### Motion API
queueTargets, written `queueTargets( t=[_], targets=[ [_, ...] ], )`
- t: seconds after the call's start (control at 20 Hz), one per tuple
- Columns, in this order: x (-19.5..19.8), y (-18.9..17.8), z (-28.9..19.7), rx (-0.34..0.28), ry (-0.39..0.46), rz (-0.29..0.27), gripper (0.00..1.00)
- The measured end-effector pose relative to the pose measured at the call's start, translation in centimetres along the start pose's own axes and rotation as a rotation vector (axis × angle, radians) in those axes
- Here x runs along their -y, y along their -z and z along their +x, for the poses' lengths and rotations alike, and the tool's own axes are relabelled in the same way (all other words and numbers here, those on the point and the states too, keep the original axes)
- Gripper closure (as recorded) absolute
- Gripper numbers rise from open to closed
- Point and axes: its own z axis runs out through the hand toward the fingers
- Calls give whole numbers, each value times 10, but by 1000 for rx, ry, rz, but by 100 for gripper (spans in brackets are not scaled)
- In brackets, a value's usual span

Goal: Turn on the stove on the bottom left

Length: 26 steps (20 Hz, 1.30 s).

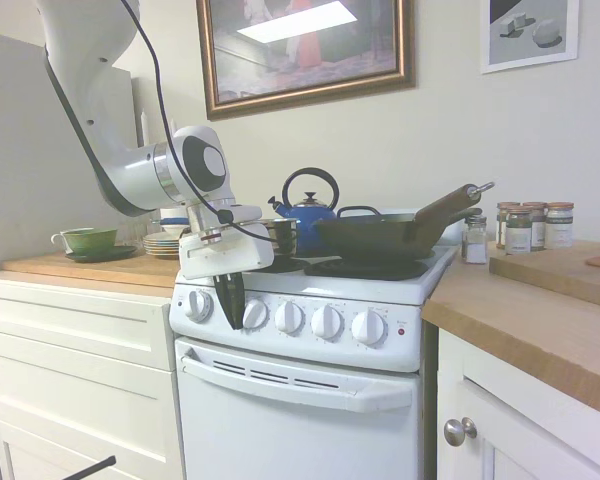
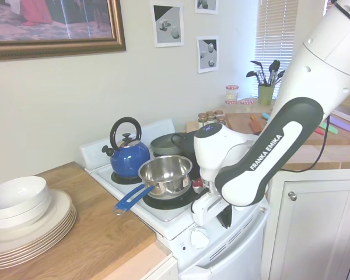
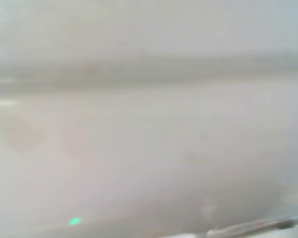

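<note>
First exterior view: gripper (image 1: pixel 229 300) hangs at the white electric stove's (image 1: pixel 310 400) front panel, between the two leftmost round white knobs (image 1: pixel 254 314). Fingers are closed. Wrist view is a grey blur.

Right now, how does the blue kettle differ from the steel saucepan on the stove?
The blue kettle is blue with a closed lid, while the steel saucepan is bare shiny metal, open and empty. The kettle has a black loop handle arching over its top; the saucepan has a long blue handle sticking out sideways. The kettle sits behind the saucepan. Both rest on the white stove.
</note>
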Motion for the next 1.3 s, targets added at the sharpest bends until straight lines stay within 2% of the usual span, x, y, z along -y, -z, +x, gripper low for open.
queueTargets(
  t=[0.4, 0.7, 1.1, 1.15, 1.3],
  targets=[
    [-24, 36, -12, 21, -7, 66, 100],
    [-59, 61, -16, 49, -79, 129, 100],
    [-98, 70, -39, 64, -118, 157, 100],
    [-102, 71, -41, 64, -119, 161, 0],
    [-106, 74, -44, 56, -117, 167, 0]
  ],
)
